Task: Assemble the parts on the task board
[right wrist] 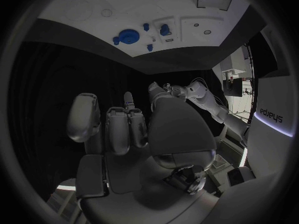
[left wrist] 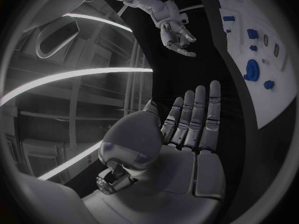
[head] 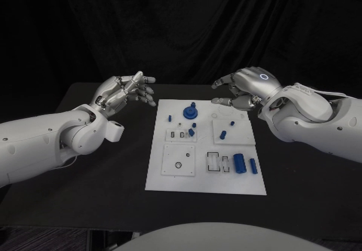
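A white task board (head: 207,183) is seen lying flat in the middle of a black table (head: 98,183), flanked at its far end by two raised silver hands. Much of the board's detail is hard to make out: small dark slots and round holes are seen in its raised square panels, but their shapes cannot be read clearly, and the smallest blue pieces are shown only as specks. In the wrist views the board is bent by the lens and cut off at the circle's rim.

The board is studded with blue parts. A large round blue part (head: 190,111) is stood near the far edge, with a small blue peg (head: 170,117) beside it. Two blue cylinders (head: 239,162) are laid side by side near the board's near right corner, next to two pale rectangular slots (head: 215,161). A blue post (head: 223,135) is stood upright on the right-hand panel.

The left hand (head: 124,90) is held above the bare table just left of the board, fingers extended and slightly apart, nothing grasped. The right hand (head: 245,86) is poised over the board's far right corner, fingers loosely curled and apart, with nothing held in it.
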Robot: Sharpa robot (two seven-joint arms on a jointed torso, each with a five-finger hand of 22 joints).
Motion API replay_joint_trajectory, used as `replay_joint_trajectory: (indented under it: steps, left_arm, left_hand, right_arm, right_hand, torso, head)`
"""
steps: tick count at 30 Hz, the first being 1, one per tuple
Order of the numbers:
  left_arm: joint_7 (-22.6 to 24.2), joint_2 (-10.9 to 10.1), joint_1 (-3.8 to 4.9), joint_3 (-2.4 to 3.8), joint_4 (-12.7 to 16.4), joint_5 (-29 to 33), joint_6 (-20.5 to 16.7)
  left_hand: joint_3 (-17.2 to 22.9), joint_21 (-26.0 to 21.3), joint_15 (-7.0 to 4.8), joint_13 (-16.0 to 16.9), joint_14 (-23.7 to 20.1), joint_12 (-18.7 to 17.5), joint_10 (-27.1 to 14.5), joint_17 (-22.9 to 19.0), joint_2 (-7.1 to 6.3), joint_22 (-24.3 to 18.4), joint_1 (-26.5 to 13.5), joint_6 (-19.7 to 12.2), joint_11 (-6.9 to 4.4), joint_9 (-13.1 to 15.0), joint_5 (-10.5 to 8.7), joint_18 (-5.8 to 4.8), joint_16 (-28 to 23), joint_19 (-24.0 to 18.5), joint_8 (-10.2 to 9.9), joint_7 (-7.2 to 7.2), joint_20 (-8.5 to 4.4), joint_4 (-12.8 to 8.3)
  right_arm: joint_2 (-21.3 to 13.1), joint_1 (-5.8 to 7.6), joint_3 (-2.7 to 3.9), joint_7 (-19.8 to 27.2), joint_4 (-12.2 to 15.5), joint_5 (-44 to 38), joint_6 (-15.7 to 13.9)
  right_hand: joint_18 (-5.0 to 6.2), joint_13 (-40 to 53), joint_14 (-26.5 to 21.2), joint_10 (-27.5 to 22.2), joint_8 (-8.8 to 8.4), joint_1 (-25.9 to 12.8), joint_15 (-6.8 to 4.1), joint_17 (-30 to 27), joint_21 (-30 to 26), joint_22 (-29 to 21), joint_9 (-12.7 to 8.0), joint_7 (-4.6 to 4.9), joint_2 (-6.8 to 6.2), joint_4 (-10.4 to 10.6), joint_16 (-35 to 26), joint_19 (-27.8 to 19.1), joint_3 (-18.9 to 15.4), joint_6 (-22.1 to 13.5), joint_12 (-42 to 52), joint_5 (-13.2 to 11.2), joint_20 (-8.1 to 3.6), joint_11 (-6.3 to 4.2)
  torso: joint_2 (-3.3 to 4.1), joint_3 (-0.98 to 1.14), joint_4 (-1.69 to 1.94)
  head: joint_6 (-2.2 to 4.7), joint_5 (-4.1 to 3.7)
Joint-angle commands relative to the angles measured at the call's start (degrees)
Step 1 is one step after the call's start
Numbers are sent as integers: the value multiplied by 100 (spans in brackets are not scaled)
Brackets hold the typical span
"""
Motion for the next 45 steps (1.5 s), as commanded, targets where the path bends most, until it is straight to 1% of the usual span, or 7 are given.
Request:
replay_joint_trajectory:
  steps: [1,4,14,18,25,34,45]
  left_arm:
    - [545,101,20,7,-76,-345,-177]
    - [287,201,21,7,-163,-623,-168]
    - [-1660,535,153,8,-355,-2668,145]
    - [-2047,620,232,9,-326,-3936,26]
    - [-3140,886,332,9,-240,-4960,172]
    - [-4908,1364,441,9,-149,-5193,677]
    - [-6166,1866,570,10,-286,-5219,1202]
  left_hand:
    - [139,402,-136,351,100,342,178,382,-16,256,314,80,-127,-19,642,98,637,255,77,-15,-103,-3]
    - [364,939,-360,783,334,690,455,773,-132,635,909,125,-372,-40,1445,107,1279,435,182,-40,-299,-17]
    - [544,2175,-678,2817,1835,1773,1570,2500,-254,1634,1026,437,-674,102,1405,102,2588,668,607,-13,-636,-6]
    - [70,3283,-788,5052,3532,3312,3488,4763,-338,3086,510,665,-795,284,35,-83,3742,1554,903,-130,-734,-16]
    - [-366,4691,-882,7005,4975,4540,5254,6722,-80,5370,77,720,-855,948,-700,-474,4410,3001,1444,-216,-839,-23]
    - [-290,4985,-1025,7077,4975,4583,5326,6722,-100,6046,-354,137,-999,3162,-621,-599,4410,3571,2879,-372,-960,-64]
    - [-367,5003,-1152,7077,4975,4583,5326,6722,-225,6174,-798,94,-1120,4209,-754,-628,4410,3738,3173,-490,-1088,-47]
  right_arm:
    - [-36,-33,3,99,-58,215,-69]
    - [-70,-54,2,83,-114,238,-41]
    - [-112,-109,1,-20,-307,259,143]
    - [-72,-115,1,-59,-371,261,255]
    - [-82,-136,1,-124,-393,261,407]
    - [-98,-142,1,-278,-404,261,677]
    - [-78,-141,1,-424,-458,262,888]
  right_hand:
    - [-33,1034,373,50,42,90,39,992,36,962,-12,4,6,-13,29,45,22,59,41,80,13,3]
    - [-38,1039,379,60,42,132,40,1003,69,969,-22,4,22,-24,43,58,34,89,48,157,15,4]
    - [-39,1031,376,58,97,422,44,992,87,970,-46,16,28,-148,27,58,108,359,41,338,20,8]
    - [-47,1045,389,84,99,417,44,1015,132,981,-60,23,53,-116,58,75,115,419,61,415,19,11]
    - [-51,1053,397,98,101,400,43,1031,159,988,-65,22,57,-96,79,86,109,443,72,429,19,11]
    - [-54,1063,404,117,90,387,41,1040,179,992,-76,22,69,-75,92,96,109,451,87,466,17,9]
    - [-54,1060,406,120,73,401,36,1038,184,992,-91,17,68,-75,89,100,116,453,85,534,14,3]
  torso:
    - [-153,77,-32]
    - [-200,106,-42]
    - [-321,204,-86]
    - [-325,231,-143]
    - [-313,239,-156]
    - [-310,247,-157]
    - [-315,257,-149]
  head:
    - [-24,28]
    - [-28,37]
    - [-75,89]
    - [-10,204]
    - [35,271]
    - [-95,270]
    - [-139,208]
